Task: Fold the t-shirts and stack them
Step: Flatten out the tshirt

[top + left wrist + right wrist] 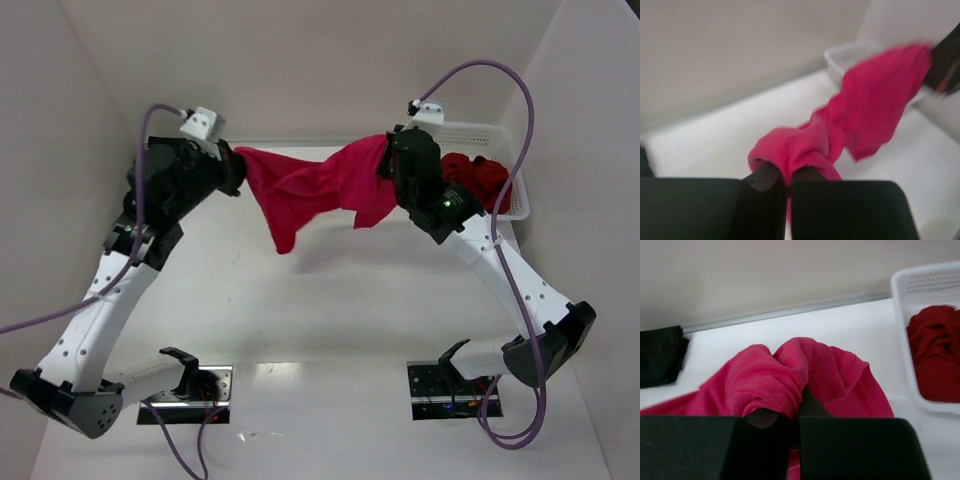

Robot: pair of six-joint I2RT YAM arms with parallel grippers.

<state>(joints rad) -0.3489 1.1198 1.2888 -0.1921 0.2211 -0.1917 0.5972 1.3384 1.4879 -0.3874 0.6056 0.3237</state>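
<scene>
Both grippers are pinching cloth right now. The left gripper (237,172) is clamping one bunched end of the pink shirt (310,190), and the right gripper (386,160) is squeezing the other end. The shirt is hanging stretched between them, sagging in the air above the table (300,310). Dark red shirts (477,176) are sitting in the white basket (521,196) on the right, and a black shirt (660,362) is lying by the back wall.

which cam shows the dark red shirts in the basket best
Right wrist: the dark red shirts lie close and large inside the basket. Top external shows them small, beside the right arm. Left wrist shows only a blurred basket corner.
</scene>
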